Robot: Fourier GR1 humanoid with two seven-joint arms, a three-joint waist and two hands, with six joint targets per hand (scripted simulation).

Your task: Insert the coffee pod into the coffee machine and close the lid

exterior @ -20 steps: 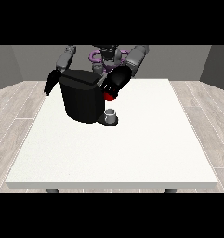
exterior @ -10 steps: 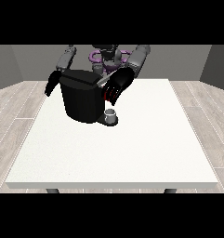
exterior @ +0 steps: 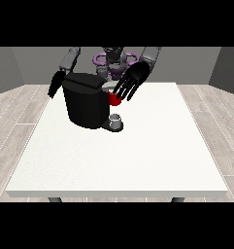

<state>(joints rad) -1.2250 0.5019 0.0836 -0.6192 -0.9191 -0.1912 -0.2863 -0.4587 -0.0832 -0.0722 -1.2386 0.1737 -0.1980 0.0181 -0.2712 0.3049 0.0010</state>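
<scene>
Two black hands are showing over the far part of the table. The hand at the view's right (exterior: 132, 81) is hanging with its fingers spread and nearly straight, pointing down and toward the machine, holding nothing that I can see. Just under those fingertips a red thing (exterior: 113, 98) is peeking out, touching the machine's right side; it could be the pod, but I cannot tell for sure, and I cannot tell whether the fingers are touching it.

The machine (exterior: 87, 102) is standing upright, a dark block near the table's far left part. Its lid (exterior: 84, 80) is still partly raised at the top right, not yet shut. At its foot, on the right, a small grey cup (exterior: 116, 119) is sitting on a dark base.

The hand at the view's left (exterior: 55, 84) is hanging just beside the machine's upper left corner, fingers pointing down and looking relaxed, gripping nothing.

The white table (exterior: 138, 155) is stretching wide toward me, and behind the machine the robot's body (exterior: 113, 61) is standing with purple rings at its chest.
</scene>
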